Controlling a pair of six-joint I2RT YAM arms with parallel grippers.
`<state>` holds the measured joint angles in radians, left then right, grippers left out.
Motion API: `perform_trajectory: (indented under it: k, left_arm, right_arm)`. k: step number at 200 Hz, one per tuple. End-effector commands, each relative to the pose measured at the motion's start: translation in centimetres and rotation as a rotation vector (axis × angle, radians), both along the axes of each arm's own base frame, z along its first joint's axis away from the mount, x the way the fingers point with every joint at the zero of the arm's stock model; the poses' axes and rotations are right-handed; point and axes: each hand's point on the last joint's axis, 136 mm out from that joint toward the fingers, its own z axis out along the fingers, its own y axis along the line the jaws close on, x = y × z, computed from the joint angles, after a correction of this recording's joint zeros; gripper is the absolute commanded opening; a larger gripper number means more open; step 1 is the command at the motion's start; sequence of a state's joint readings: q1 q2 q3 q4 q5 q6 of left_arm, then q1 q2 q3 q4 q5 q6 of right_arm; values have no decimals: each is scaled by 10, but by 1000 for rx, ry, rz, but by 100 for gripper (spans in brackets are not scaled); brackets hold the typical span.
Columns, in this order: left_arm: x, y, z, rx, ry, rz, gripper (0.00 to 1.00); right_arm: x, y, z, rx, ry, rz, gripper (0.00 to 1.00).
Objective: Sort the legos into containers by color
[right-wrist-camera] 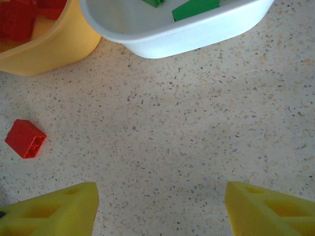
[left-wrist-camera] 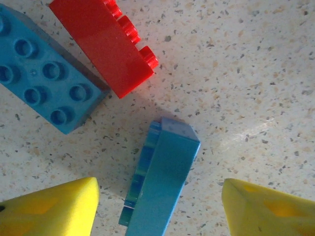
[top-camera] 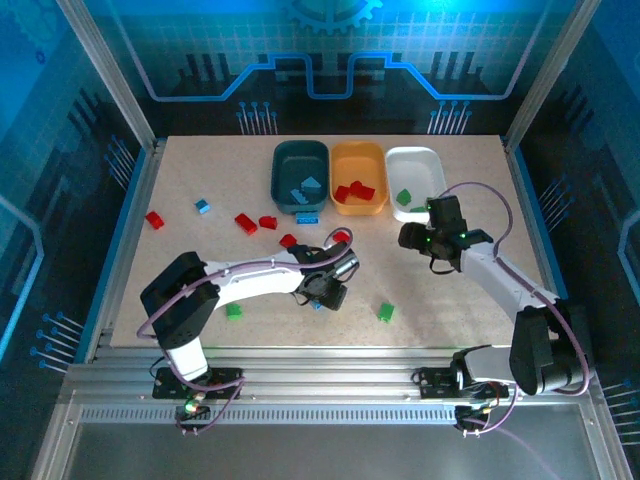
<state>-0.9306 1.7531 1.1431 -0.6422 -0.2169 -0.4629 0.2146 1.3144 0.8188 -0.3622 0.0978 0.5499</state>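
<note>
My left gripper [top-camera: 325,290] is low over the table's middle. Its yellow fingers [left-wrist-camera: 54,209] stand open on either side of a small blue lego [left-wrist-camera: 162,182] lying on its side, with a gap on both sides. A red lego [left-wrist-camera: 106,44] and a larger blue lego [left-wrist-camera: 42,78] lie just beyond it. My right gripper [top-camera: 420,240] hovers open over bare table in front of the white container [right-wrist-camera: 187,34], which holds green legos [right-wrist-camera: 196,9]. The teal container [top-camera: 277,170] holds blue pieces, and the yellow-orange one [top-camera: 358,150] holds red ones.
Loose legos lie on the table: red ones [top-camera: 154,219] [top-camera: 245,223] at the left, a blue one [top-camera: 203,206], green ones [top-camera: 233,311] [top-camera: 385,312] near the front edge. A red lego [right-wrist-camera: 25,138] sits left of my right gripper. Metal frame posts stand at the table's corners.
</note>
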Motion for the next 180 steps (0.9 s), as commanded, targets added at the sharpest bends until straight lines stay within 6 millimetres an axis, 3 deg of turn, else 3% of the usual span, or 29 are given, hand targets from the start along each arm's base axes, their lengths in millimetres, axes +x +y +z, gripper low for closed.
perform_trajectory:
  k: [1,26,66,118,149,180]
  left_arm:
    - [4,4,-5,47,-3,-13,63]
    - [4,13,-10,76,-27,-5,57]
    - [-3,10,-26,63,18,-7,35]
    - [-5,9,-25,47,24,0,25]
    - [0,4,-2,17,0,3,13]
    - [12,-9,58,-67,-79,-22,13]
  right_arm:
    - [1,-1,1,26,-16,-11,69]
    - [0,3,5,42,-36,2,68]
    - [1,3,3,41,-47,1,68]
    - [4,5,4,47,-52,6,68]
    - [3,5,4,49,-53,6,68]
    - [3,6,6,52,-59,9,68]
